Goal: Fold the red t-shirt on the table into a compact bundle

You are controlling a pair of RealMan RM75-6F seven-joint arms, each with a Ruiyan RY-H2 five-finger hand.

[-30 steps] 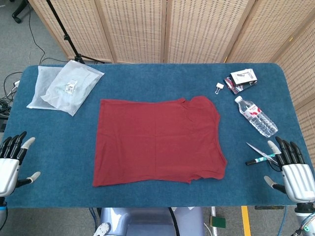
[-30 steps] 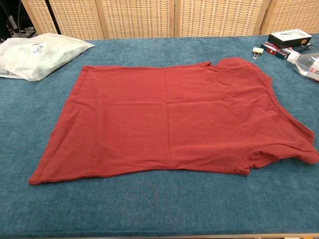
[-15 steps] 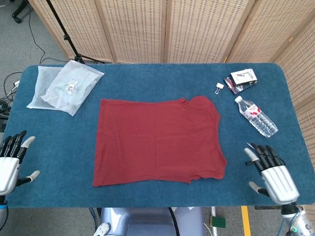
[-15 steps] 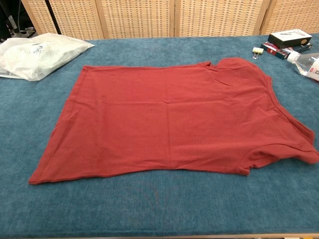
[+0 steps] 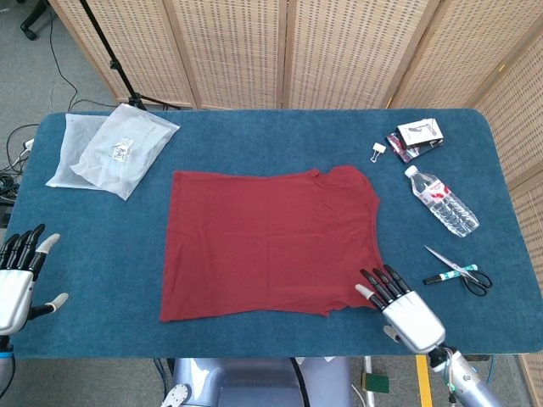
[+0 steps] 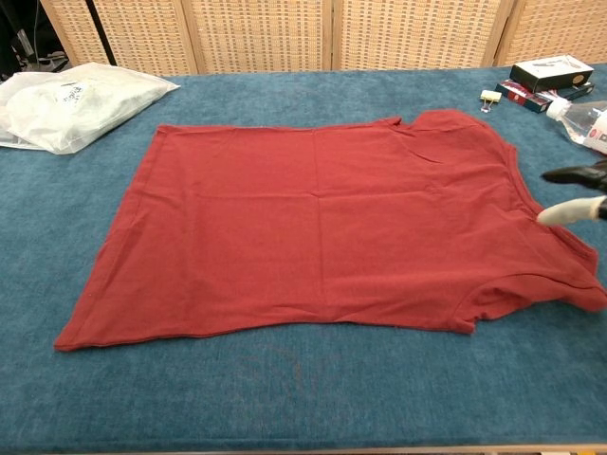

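No text can be read; the water bottle label and the small boxes are too blurred.

Blue table: clear plastic bags at far-left corner; binder clip, small boxes, water bottle, scissors along right side.

Robot lab or studio setup.
Blue carpeted tabletop, wicker folding screens, stand and cables on grey floor.

matt red cloth t-shirt on napped blue fabric table.
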